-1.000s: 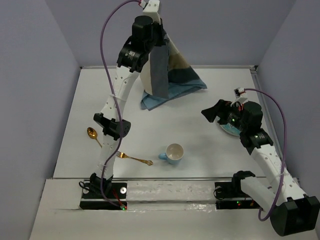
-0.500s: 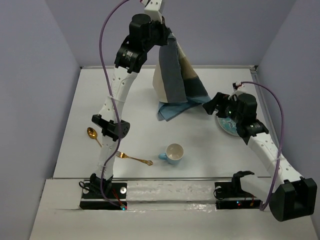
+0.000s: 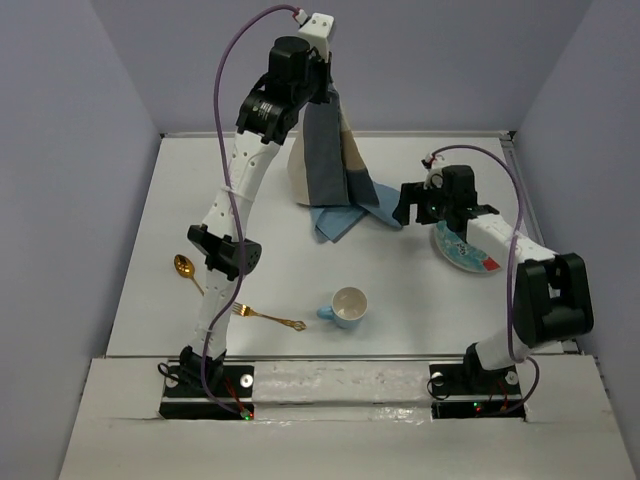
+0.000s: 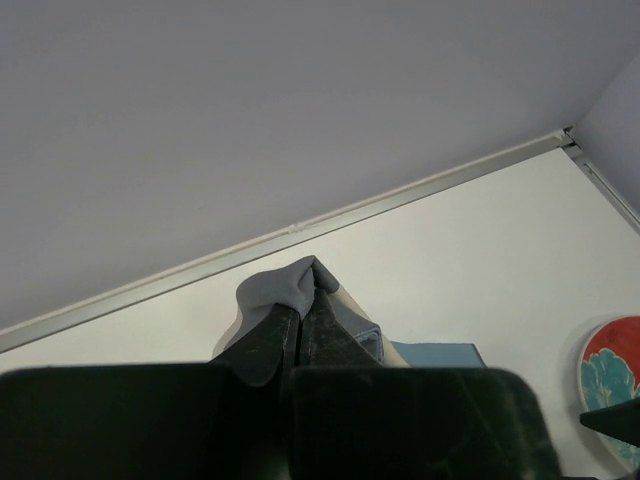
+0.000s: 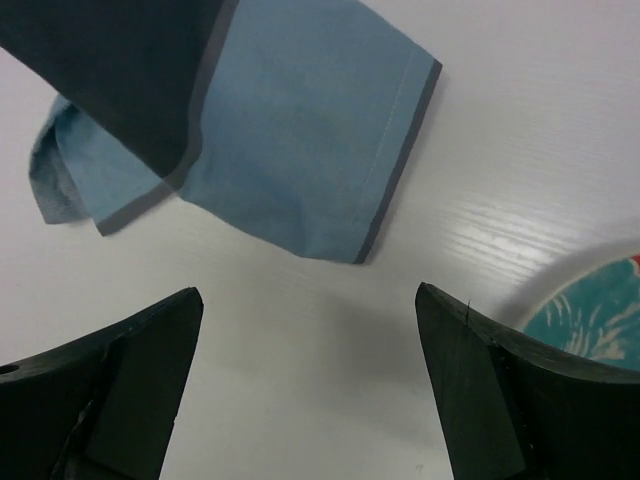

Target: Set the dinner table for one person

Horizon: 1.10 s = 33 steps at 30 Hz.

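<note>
My left gripper (image 3: 322,88) is shut on the top of a striped grey, beige and blue cloth mat (image 3: 332,165) and holds it high; the mat's lower end rests crumpled on the white dinner table (image 3: 200,200). The left wrist view shows the fingers (image 4: 270,335) pinching the grey fold (image 4: 285,285). My right gripper (image 3: 405,205) is open, low over the table just beside the mat's blue corner (image 5: 300,140), not touching it. A teal and red plate (image 3: 462,250) lies under the right arm.
A light blue cup (image 3: 347,306) stands at front centre. A gold fork (image 3: 268,318) lies left of it, a gold spoon (image 3: 185,268) further left. Walls close the back and sides; the plate's edge shows in the right wrist view (image 5: 590,310).
The left gripper swung the hanging mat right, then slightly back left. The right gripper moved from over the plate forward and left to the mat's blue corner, staying open.
</note>
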Each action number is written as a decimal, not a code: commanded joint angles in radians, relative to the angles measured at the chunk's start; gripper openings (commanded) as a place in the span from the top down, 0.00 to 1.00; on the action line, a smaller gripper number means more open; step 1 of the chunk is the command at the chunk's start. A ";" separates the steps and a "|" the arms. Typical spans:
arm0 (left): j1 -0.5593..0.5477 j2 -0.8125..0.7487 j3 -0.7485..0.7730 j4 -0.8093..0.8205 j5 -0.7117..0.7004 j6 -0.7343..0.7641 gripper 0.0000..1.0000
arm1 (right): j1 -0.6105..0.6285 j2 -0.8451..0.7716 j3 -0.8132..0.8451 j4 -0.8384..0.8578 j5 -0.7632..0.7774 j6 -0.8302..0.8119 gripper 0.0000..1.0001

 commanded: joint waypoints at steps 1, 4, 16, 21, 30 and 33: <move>0.003 -0.034 -0.006 0.047 0.007 0.039 1.00 | 0.011 0.096 0.101 0.048 -0.108 -0.197 0.07; 0.003 -0.029 -0.007 0.049 0.007 0.035 1.00 | 0.011 0.133 0.115 0.047 -0.195 -0.231 0.07; 0.009 -0.014 0.009 0.046 0.007 0.031 1.00 | 0.065 0.316 0.183 -0.024 -0.215 -0.216 0.12; 0.008 -0.014 0.015 0.047 0.007 0.035 1.00 | 0.074 0.345 0.218 -0.033 -0.076 -0.207 0.17; 0.008 0.018 0.056 0.040 0.007 0.037 1.00 | 0.118 0.399 0.275 -0.051 0.134 -0.207 0.36; 0.008 0.020 0.056 0.041 0.001 0.043 1.00 | 0.128 0.408 0.281 -0.047 0.162 -0.207 0.46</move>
